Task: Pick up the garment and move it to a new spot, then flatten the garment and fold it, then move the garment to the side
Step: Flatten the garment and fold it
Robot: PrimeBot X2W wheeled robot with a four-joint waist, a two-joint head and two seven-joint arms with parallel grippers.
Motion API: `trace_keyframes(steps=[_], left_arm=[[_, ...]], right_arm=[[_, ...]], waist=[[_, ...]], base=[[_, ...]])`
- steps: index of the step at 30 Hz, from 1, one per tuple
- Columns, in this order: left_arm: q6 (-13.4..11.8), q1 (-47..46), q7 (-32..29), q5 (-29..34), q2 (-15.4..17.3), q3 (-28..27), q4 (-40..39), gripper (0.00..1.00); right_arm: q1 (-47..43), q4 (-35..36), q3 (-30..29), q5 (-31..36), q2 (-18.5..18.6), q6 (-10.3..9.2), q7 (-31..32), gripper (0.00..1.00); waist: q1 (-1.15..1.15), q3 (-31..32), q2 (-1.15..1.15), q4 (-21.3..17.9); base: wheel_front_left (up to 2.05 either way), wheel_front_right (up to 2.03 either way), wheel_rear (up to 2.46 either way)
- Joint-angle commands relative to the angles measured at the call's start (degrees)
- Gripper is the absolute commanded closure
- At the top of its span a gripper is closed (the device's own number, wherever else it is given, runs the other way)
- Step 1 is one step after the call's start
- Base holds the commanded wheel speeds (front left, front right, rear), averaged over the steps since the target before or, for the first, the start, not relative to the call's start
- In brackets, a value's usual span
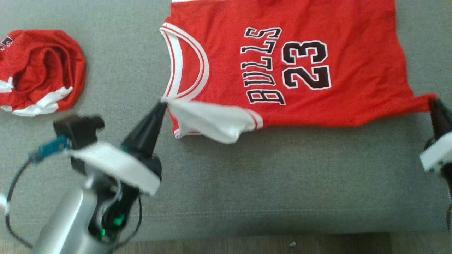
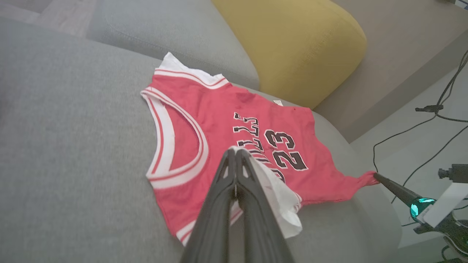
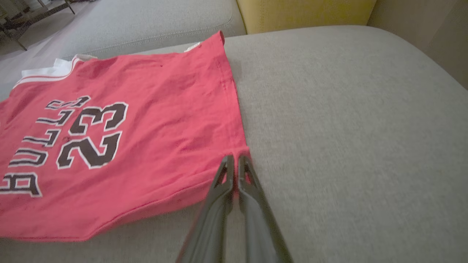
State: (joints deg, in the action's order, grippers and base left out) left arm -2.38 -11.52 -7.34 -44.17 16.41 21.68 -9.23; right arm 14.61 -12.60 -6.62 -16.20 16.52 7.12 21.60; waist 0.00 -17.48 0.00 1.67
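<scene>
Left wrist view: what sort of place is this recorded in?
Likely a living room: the red Bulls jersey lies on a grey sofa, a mustard-yellow cushion sits behind it, and cables trail across the floor.

Jersey [image 1: 289, 63]: far side cut off by the head view's top edge; collar end lies beyond the right wrist view's left edge. Second red garment [image 1: 42, 70]: crumpled, cropped at the left, lettering unreadable. Right tool [image 1: 433, 103]: body cropped at the right edge; pinched hem corner hidden between its fingers. Left tool [image 1: 162, 105]: wrist blurred.
</scene>
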Motion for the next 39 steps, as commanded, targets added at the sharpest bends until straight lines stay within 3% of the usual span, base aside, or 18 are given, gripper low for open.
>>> trace_keyframes(steps=[1,7,23,24,25,26,29,33,39], left_arm=[[0.7,-4.2,1.0,0.9,0.5,-2.1,-0.1,1.0],[2.8,-14.7,4.2,3.1,-1.4,-2.2,9.3,1.0],[7.1,-29.2,13.0,5.7,-4.3,-1.5,28.7,1.0],[7.3,-29.6,13.6,5.7,-4.5,-1.5,29.6,0.95],[7.4,-29.8,14.4,5.5,-4.8,-1.7,30.4,0.55],[7.4,-29.7,14.9,5.1,-5.2,-2.0,31.2,0.0],[6.9,-28.1,16.4,5.1,-5.1,-2.3,31.7,0.0],[4.2,-22.1,17.7,5.7,-4.4,-2.7,29.7,0.0],[0.5,-11.8,13.0,5.6,-5.1,0.5,27.5,0.0]], right_arm=[[3.2,1.6,0.5,1.0,0.7,0.36,0.0,1.0],[10.5,-2.2,-0.2,2.3,0.1,0.36,-2.2,1.0],[22.9,-14.0,3.6,1.8,0.2,0.36,-9.5,1.0],[23.3,-14.9,3.9,1.7,0.2,0.36,-10.2,0.57],[23.6,-15.7,3.9,1.7,0.3,0.36,-11.2,0.0],[23.8,-16.2,3.7,1.9,0.2,0.36,-12.6,0.0],[23.4,-16.9,4.4,1.8,-0.3,0.36,-16.2,0.0],[20.9,-16.0,4.5,0.9,-1.3,0.36,-20.2,0.0],[16.6,-13.1,4.4,0.6,-2.9,0.36,-22.2,0.0]], waist=[[0.0,-1.1,0.0,0.1],[0.0,-4.6,0.0,0.0],[0.0,-10.1,0.0,-0.2],[0.0,-10.1,0.0,-0.2],[0.0,-10.0,0.0,-0.2],[0.0,-9.7,0.0,-0.3],[0.0,-8.7,0.0,-0.6],[0.0,-7.2,0.0,-0.7],[0.0,-6.0,0.0,-0.5]], base=[[0.0,0.0,0.0],[0.0,0.0,0.0],[0.0,0.0,0.0],[0.0,0.0,0.0],[0.0,0.0,0.0],[0.0,0.0,0.0],[0.0,0.0,0.0],[0.0,0.0,0.0],[0.0,0.0,0.0]])
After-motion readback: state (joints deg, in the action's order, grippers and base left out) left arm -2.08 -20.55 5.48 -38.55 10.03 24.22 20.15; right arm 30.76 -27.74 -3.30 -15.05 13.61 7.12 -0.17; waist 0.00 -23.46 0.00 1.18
